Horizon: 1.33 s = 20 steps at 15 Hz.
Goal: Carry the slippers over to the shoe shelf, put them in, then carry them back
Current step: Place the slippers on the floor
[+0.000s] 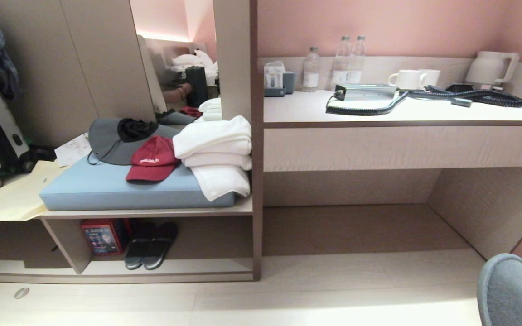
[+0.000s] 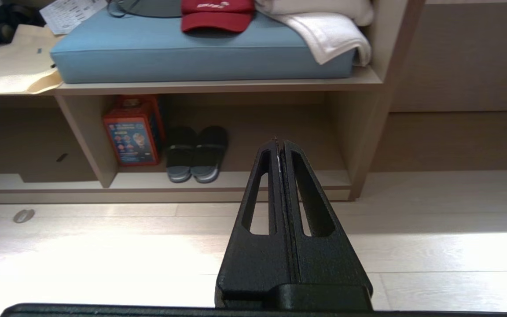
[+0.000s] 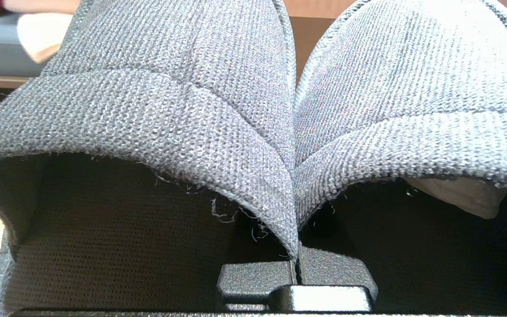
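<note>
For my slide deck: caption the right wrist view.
Right gripper shut on the touching inner edges of a grey knit pair of slippers.

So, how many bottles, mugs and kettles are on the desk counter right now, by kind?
Water bottles: 3
White mugs: 2
Kettle: 1
Total: 6
</note>
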Available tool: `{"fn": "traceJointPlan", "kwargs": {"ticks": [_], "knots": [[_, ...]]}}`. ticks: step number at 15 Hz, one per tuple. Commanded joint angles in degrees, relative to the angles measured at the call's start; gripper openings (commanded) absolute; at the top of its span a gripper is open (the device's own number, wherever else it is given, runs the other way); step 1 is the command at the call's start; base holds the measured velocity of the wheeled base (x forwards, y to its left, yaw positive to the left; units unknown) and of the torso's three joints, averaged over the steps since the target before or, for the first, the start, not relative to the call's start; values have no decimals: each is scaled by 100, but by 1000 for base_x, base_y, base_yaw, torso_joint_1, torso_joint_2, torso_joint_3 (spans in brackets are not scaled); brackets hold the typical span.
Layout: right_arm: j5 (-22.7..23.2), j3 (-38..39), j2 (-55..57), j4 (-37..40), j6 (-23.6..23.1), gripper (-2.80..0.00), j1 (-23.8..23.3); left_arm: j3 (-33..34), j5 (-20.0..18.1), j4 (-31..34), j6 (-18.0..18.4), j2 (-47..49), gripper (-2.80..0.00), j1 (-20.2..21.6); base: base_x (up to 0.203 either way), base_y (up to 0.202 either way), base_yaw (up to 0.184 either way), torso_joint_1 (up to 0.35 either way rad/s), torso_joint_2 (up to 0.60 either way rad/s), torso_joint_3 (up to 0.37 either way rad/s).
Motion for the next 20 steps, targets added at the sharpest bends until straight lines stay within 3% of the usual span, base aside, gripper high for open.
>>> {"fn": "traceJointPlan", "kwargs": {"ticks": [1,20], "knots": [[4,0,7,-5,-1,-280,3,0,3,0,0,5,-280,-2,0,-197,1,2,2,7],[4,0,7,-5,-1,-280,3,0,3,0,17,5,-280,6,0,-187,3,2,3,2]]}}
